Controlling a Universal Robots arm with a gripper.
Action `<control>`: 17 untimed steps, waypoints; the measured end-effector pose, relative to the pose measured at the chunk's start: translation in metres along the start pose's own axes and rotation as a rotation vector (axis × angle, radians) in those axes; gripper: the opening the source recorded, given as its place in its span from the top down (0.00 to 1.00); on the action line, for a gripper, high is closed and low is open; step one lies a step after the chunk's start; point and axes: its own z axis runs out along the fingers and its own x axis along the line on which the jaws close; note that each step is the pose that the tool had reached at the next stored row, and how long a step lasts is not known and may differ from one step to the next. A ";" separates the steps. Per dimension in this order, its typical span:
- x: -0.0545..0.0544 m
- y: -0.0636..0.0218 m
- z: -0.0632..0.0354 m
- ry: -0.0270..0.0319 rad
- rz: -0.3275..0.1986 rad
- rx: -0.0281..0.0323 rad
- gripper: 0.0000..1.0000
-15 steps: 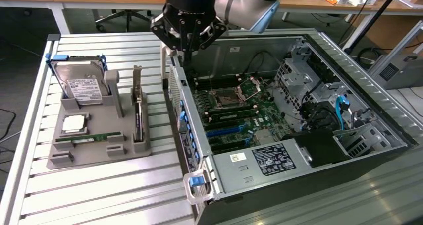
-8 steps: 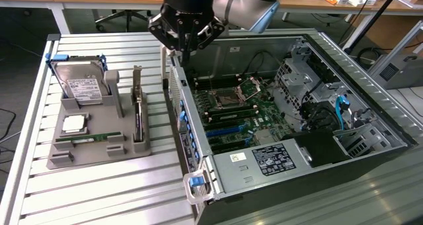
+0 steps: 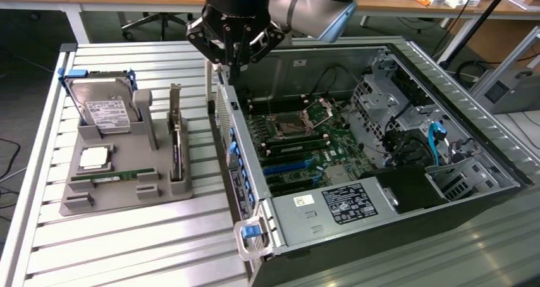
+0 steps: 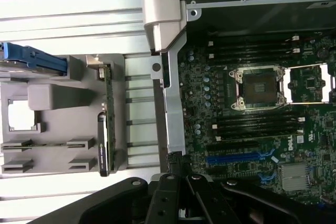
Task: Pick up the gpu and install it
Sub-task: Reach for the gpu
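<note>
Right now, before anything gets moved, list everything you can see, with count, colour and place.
slatted silver metal table: one, silver, under everything
grey plastic parts holder: one, grey, on the table, exterior view's left
open black computer case: one, black, beside the holder
green motherboard: one, green, inside the case
thin black graphics card with silver bracket: one, black, on edge in the holder's slot nearest the case
narrow green memory stick: one, green, on edge in the holder
square silver processor chip: one, silver, flat beside the stick
silver hard drive with white label: one, silver, propped up beside the chip
grey robot arm: one, grey, above the case
black tool: one, black, shut, over the case wall facing the holder
</note>
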 end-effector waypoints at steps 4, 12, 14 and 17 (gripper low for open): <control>0.002 -0.0001 0.0000 0.0000 0.000 0.0000 0.89; 0.005 -0.0004 -0.0002 0.0000 0.000 0.0001 0.89; 0.006 -0.0004 -0.0001 0.0000 0.000 0.0000 0.89; 0.007 -0.0005 -0.0002 0.0000 0.000 0.0000 0.89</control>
